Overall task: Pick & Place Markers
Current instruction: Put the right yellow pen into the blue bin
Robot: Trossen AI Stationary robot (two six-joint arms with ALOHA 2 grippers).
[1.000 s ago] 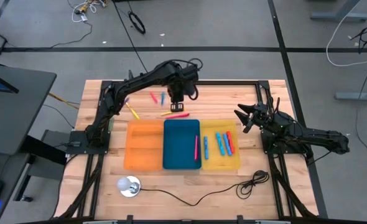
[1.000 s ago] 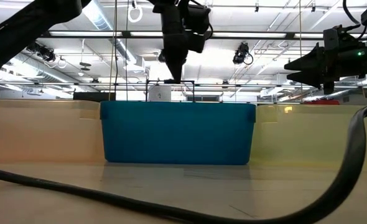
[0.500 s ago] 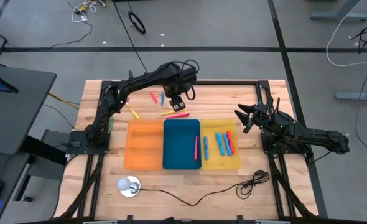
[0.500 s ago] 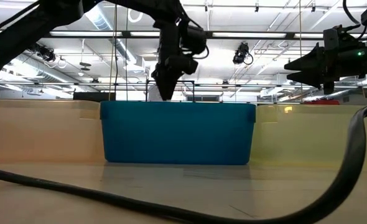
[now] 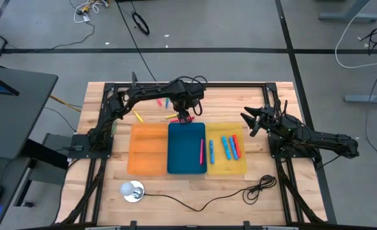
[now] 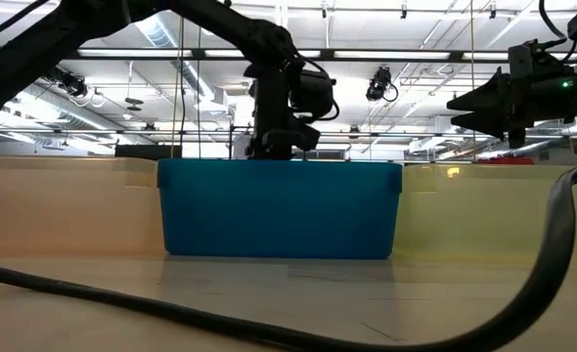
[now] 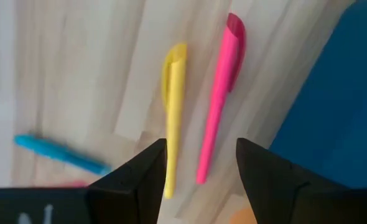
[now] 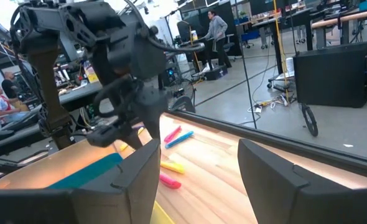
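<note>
My left gripper (image 5: 183, 118) points down, open, just past the far edge of the blue tray (image 5: 182, 153). In its wrist view its fingers (image 7: 199, 168) stand either side of the near end of a pink marker (image 7: 219, 99) lying on the wood. A yellow marker (image 7: 173, 112) lies beside it by one finger, and a blue marker (image 7: 59, 154) lies farther off. Another yellow marker (image 5: 136, 115) lies to the left. My right gripper (image 5: 247, 121) waits open at the table's right, held level.
An orange tray (image 5: 147, 148) and a yellow tray (image 5: 239, 160) flank the blue one. The yellow tray holds blue and red markers (image 5: 230, 147); a pink marker (image 5: 201, 151) lies in the blue tray. A black cable (image 5: 239, 191) runs along the near edge. People stand beyond the table.
My left gripper has come straight down toward the pink and yellow markers by the blue tray's far edge, rolling a little about its own axis. Its fingers have spread apart on the way down. The markers have stayed where they were.
</note>
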